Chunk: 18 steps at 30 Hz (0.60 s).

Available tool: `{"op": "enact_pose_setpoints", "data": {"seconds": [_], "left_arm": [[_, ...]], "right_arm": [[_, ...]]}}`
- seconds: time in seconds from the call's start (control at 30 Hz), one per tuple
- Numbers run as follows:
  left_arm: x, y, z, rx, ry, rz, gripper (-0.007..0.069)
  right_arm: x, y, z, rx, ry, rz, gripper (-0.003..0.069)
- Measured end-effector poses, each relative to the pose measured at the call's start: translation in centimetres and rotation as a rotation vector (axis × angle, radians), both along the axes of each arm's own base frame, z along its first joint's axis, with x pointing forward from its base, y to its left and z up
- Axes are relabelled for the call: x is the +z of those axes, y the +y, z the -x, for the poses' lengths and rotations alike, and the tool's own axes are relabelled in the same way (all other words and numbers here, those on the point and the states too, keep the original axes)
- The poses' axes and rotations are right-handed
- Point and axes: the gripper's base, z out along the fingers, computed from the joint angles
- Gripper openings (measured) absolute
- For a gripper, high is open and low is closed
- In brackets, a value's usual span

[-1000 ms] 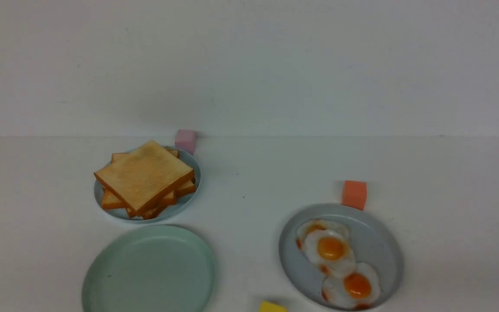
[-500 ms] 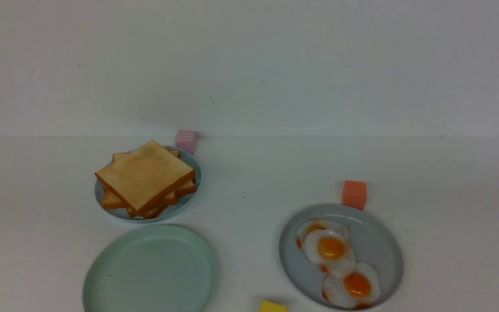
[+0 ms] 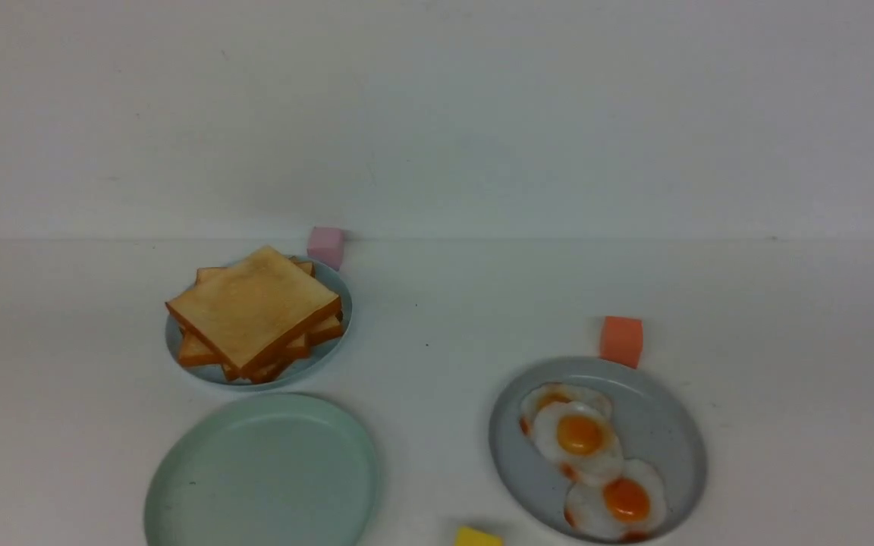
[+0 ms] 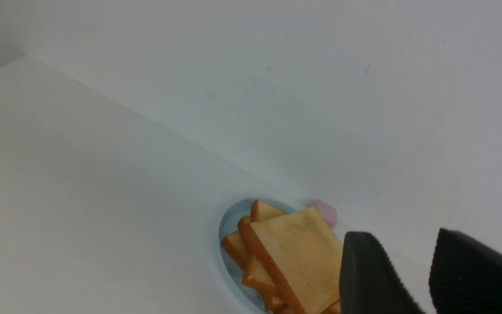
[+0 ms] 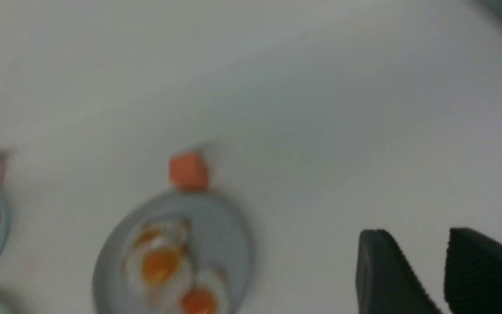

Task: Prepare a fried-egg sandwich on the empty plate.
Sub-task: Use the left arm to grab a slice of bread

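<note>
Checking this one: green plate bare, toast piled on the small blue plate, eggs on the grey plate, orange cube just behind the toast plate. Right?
Not quite: the pink cube is the one just behind the small blue plate of toast; the orange cube stands behind the grey plate. The front view shows it. The rest holds.

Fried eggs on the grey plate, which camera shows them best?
The front view: the fried eggs sit sharp and fully in frame on the grey plate. The right wrist view shows them blurred and cut off at the frame edge. The left wrist view misses them, showing only the toast pile.
</note>
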Motion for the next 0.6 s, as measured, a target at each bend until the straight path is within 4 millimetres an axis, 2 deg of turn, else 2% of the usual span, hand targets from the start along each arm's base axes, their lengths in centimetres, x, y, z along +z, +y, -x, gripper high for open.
{"op": "enact_pose_setpoints", "data": {"seconds": [0.07, 0.17, 0.3, 0.4, 0.5, 0.53, 0.6], "left_arm": [[-1.4, 0.0, -0.2, 0.006, 0.066, 0.042, 0.0238], [-2.4, -0.1, -0.7, 0.01, 0.143, 0.074, 0.0238], [-4.6, -0.3, -2.1, 0.02, 0.341, 0.167, 0.0238], [-7.2, -0.6, -4.0, 0.024, 0.547, 0.224, 0.0238], [-7.8, -0.8, -5.6, 0.007, 0.628, 0.229, 0.0238], [-7.9, -0.9, -7.4, -0.018, 0.681, 0.225, 0.0238], [-7.4, -1.1, -9.5, -0.055, 0.705, 0.203, 0.0238]], "right_arm": [[-1.0, 1.0, -0.3, 0.082, 0.039, -0.064, 0.0241], [-1.5, 1.7, -0.4, 0.151, 0.054, -0.098, 0.0241], [-1.6, 2.9, -0.4, 0.306, 0.037, -0.109, 0.0241], [-1.4, 4.2, -0.2, 0.453, 0.008, -0.083, 0.0241], [-1.4, 4.9, 0.1, 0.537, -0.008, -0.056, 0.0241], [-1.4, 5.4, 0.4, 0.581, -0.011, -0.051, 0.0241], [-1.4, 5.6, 0.5, 0.609, -0.01, -0.052, 0.0241]]}}
